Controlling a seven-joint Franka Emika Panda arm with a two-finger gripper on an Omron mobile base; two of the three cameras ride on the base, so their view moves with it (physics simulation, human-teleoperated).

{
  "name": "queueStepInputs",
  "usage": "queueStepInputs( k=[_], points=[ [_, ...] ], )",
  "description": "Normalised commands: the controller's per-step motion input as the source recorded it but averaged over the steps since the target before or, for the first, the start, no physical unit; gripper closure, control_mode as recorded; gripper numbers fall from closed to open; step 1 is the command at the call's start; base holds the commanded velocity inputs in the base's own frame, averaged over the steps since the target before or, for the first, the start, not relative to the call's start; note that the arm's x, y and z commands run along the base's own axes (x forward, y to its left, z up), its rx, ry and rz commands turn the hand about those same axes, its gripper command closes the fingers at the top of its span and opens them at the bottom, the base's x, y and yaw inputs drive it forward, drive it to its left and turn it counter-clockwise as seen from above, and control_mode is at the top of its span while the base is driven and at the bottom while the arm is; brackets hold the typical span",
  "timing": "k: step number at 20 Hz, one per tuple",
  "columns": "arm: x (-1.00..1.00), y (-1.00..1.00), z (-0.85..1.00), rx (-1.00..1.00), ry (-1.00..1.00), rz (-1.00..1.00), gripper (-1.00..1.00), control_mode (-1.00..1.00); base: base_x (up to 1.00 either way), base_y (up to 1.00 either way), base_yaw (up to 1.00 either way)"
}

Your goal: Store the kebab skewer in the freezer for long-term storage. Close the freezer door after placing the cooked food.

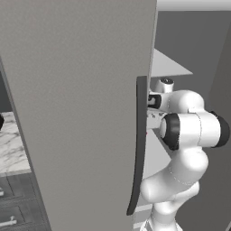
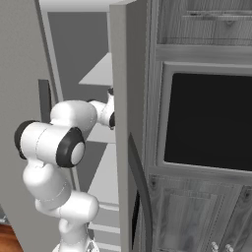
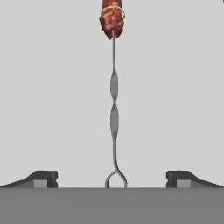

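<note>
In the hand view the claw (image 3: pixel 112 178) stood wide, its two dark fingertips (image 3: pixel 43 178) far apart with nothing between them. The kebab skewer (image 3: pixel 113 109) lay flat on a pale white surface, most likely a freezer shelf, its looped handle end midway between the tips and touching neither. The red-orange chunks sat at its far end. Lying loose like this, the skewer looked already set down for storage, with the claw spread to let it go.

From the base views, the arm (image 1: pixel 189 131) reached forward through the gap beside the freezer door (image 1: pixel 81 113), its elbow bent near and its wrist deep among the white shelves (image 2: pixel 101 71) of the freezer (image 2: pixel 74 59). The door hung open, its long dark handle (image 1: pixel 139 144) just right of the arm. To the right was the dark oven (image 2: pixel 209 120). The door had yet to be shut.
</note>
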Motion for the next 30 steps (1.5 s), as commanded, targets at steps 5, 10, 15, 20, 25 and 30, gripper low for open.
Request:
queueStepInputs(
  k=[5, 10, 15, 20, 25, 30],
  points=[
    [-0.33, 0.00, 0.00, 0.00, -0.03, 0.00, -1.00, -1.00, 0.00, 0.00, 0.00],
    [-0.35, 0.00, 0.00, 0.00, 0.00, 0.00, -1.00, -1.00, 0.00, 0.00, 0.00],
    [-0.42, 0.00, 0.01, 0.00, 0.00, 0.00, -1.00, -1.00, 0.00, 0.00, 0.00],
    [-0.45, 0.00, 0.04, 0.00, 0.00, 0.00, -1.00, -1.00, 0.00, 0.00, 0.00],
    [-0.46, 0.00, 0.14, 0.00, 0.01, 0.00, -1.00, -1.00, 0.00, 0.00, 0.00],
    [-0.40, 0.00, 0.23, 0.00, 0.03, 0.00, -1.00, -1.00, 0.00, 0.00, 0.00]
  ],
)
